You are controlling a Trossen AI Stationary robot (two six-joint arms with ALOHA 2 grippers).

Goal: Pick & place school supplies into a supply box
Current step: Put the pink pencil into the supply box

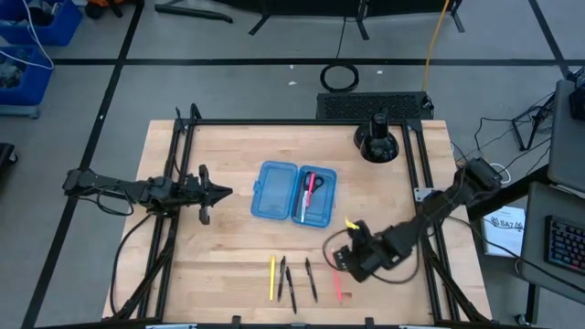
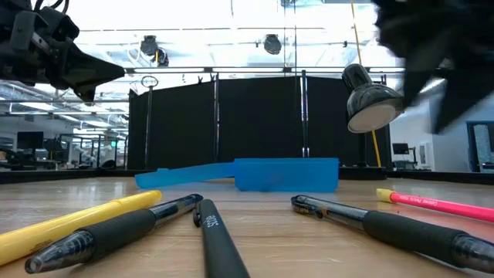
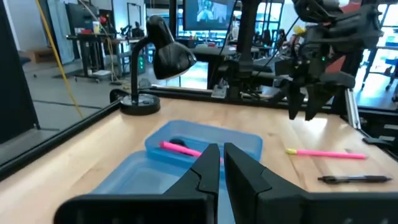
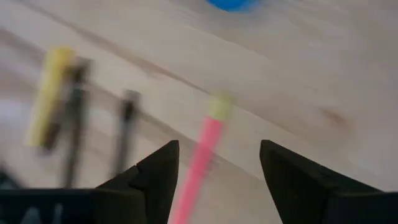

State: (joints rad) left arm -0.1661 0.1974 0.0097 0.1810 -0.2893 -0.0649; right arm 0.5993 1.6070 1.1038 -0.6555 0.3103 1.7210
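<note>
The right gripper (image 4: 217, 180), fingers apart, is above the light, stiff, slippery pink pen (image 4: 202, 155) near the supply box (image 1: 294, 192); grab mid-barrel.

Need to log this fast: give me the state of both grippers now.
Left gripper: jaws shut, holding nothing, beside the blue case.
Right gripper: jaws open, over the pink pen, holding nothing.

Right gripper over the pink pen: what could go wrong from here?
1. The right gripper, open, is above the pink pen; the pen is thin and flat on the table, so the fingers may slip off it.
2. A black pen lies close beside it and could get nudged or caught.
3. The supply box already holds items, so a drop could land across them.
</note>
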